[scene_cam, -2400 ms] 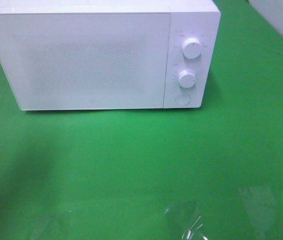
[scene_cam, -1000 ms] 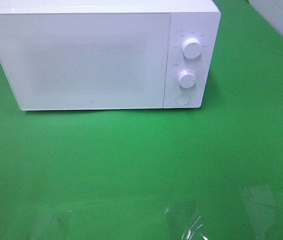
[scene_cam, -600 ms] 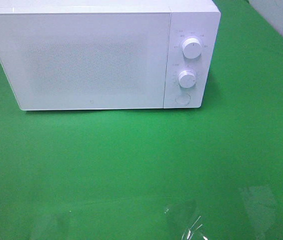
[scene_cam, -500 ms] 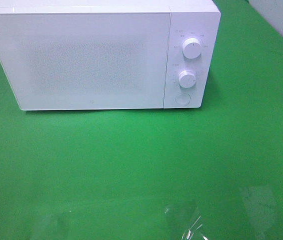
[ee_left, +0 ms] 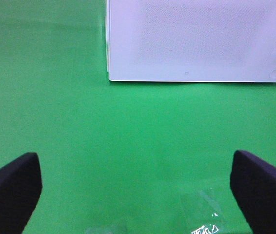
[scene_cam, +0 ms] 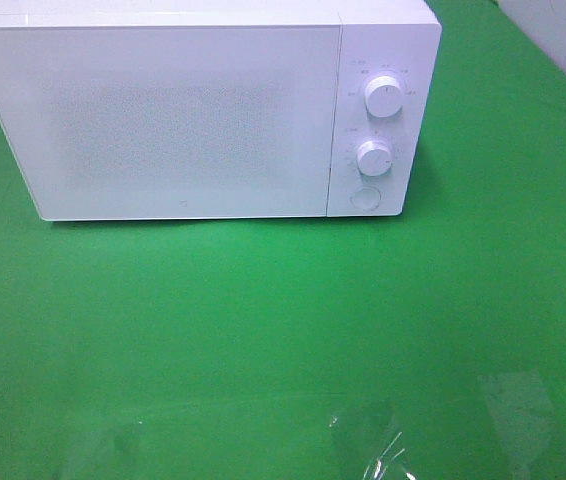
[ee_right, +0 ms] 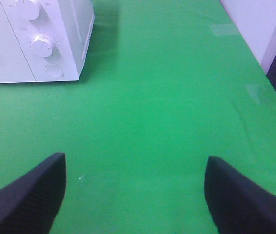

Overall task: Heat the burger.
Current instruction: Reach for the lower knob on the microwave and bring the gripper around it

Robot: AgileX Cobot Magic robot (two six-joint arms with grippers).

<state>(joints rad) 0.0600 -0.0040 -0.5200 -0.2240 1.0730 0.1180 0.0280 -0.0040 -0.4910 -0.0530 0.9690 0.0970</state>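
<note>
The burger is out of view in every frame. A white microwave stands at the back of the green table with its door shut; it also shows as the microwave in the left wrist view and the microwave in the right wrist view. My left gripper is open over bare green cloth, well in front of the microwave, with nothing between its fingers. The right gripper is open too, over cloth to the right of the microwave, holding nothing. Neither gripper shows in the exterior high view.
Two white dials and a round button sit on the microwave's right panel. Patches of clear tape glint on the cloth near the front edge. The table's right edge borders a pale wall.
A dark gripper part seen at the left edge of the exterior high view earliest on has left that view. Over the last second nothing has visibly moved.
</note>
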